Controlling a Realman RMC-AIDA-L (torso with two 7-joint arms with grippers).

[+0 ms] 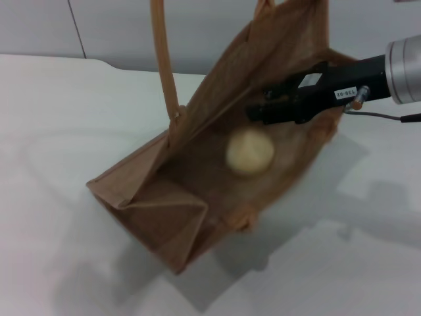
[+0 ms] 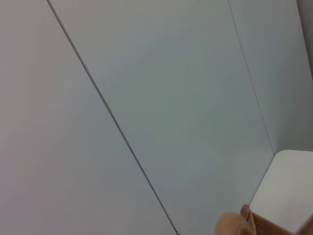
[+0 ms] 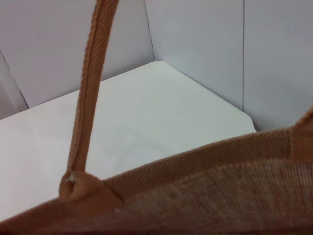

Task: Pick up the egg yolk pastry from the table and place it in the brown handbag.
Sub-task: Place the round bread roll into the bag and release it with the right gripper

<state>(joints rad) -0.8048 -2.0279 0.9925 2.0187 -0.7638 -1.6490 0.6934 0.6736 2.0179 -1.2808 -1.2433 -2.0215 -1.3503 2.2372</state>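
Your bench: white, smooth, rounded at its far corner, backed by pale grey wall panels with thin seams. Open surface lies to your left and in front of the brown handbag.

Brown handbag: stands tilted on the bench, mouth open to your head camera, near gusset folded inward, one handle rising upright.

Egg yolk pastry: inside the bag, falling, just released by the right gripper.

Right gripper: reaches in over the bag's right rim, just above the pastry and apart from it; its fingers are half open and still opening.

Left gripper: not visible to you.
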